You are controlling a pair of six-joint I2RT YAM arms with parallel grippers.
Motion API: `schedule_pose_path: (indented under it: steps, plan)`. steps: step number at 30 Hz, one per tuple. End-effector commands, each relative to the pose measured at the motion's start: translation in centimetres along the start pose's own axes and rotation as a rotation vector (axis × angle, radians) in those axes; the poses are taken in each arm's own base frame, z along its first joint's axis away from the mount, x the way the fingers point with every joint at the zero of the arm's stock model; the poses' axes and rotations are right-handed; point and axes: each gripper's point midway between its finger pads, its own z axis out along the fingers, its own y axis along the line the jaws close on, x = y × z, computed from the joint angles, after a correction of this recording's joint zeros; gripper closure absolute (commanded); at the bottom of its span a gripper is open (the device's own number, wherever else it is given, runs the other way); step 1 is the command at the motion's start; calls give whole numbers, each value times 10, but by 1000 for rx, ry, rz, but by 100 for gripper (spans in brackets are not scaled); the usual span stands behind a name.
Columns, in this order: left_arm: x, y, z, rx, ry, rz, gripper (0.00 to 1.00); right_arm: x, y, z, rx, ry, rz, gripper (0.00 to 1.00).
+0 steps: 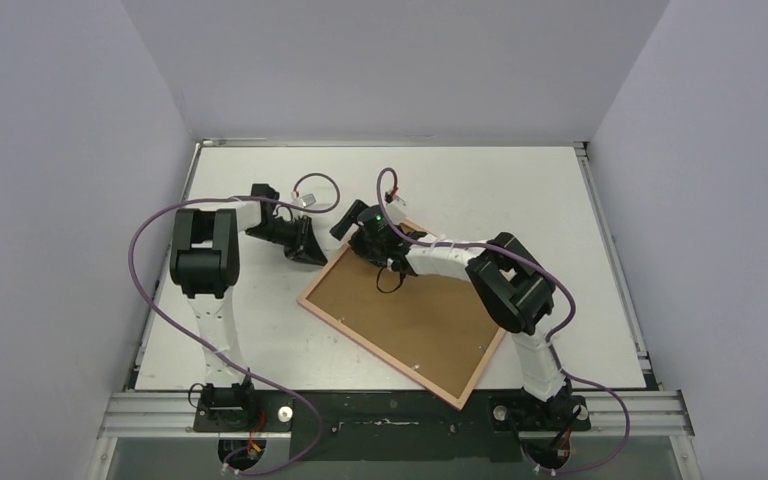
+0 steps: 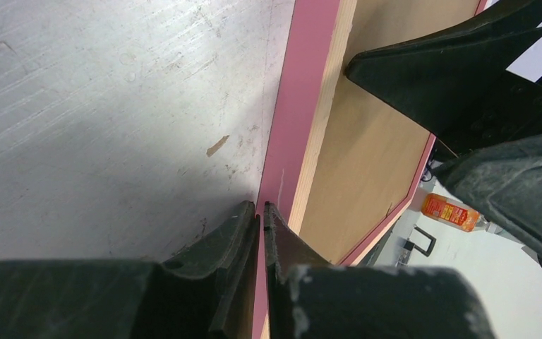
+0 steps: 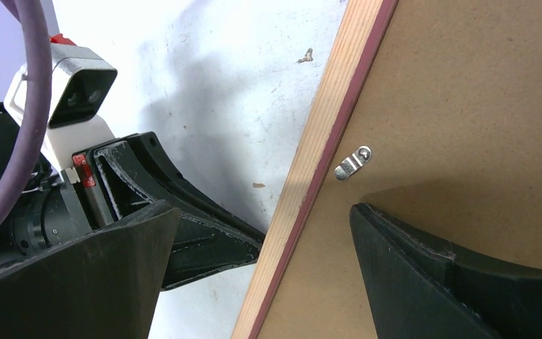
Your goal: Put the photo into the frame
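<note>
The frame [image 1: 380, 353] lies back side up on the table, with the brown backing board [image 1: 410, 315] set in it. Its pink outer side shows in the left wrist view [image 2: 303, 106], and its pale wood back shows in the right wrist view [image 3: 324, 127]. The photo is hidden. My left gripper [image 1: 310, 245] is shut, with its tips [image 2: 261, 206] against the frame's pink left side. My right gripper [image 1: 360, 235] is open over the frame's far left corner. It straddles that edge [image 3: 268, 261], with one finger over the board and one over the table.
A small metal clip [image 3: 353, 162] sits on the board near the frame's edge. My left gripper's fingers [image 3: 205, 233] lie close beside the right gripper. Purple cables loop over both arms. White walls close in the table on three sides.
</note>
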Motion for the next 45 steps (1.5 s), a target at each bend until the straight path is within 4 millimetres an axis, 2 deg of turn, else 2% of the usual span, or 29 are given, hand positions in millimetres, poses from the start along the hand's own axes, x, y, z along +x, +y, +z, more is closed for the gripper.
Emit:
schedule_pose_path:
  steps: [1, 8, 14, 19, 28, 37, 45]
  plan:
    - [-4, -6, -5, -12, -30, 62, 92, -11, 7, 8, 5, -55, 27, 2]
    - [-9, -13, -14, -1, -54, 64, 92, -8, 3, 14, 13, -53, 23, 2]
    - [-26, -26, -31, 23, -117, 63, 79, -7, 4, 13, 7, -48, 30, 2]
    - [-19, -33, -24, 65, -94, 52, 72, -7, 3, 11, 7, -51, 34, 2]
    - [6, -14, -2, 14, -26, 53, 77, -7, 0, 13, 14, -56, 40, 2]
    - [11, -3, 1, -46, -13, 65, 87, -10, -5, 17, 34, -73, 26, 2]
    - [17, -3, 3, -53, -1, 76, 89, -25, -14, 24, 49, -124, -6, 2]
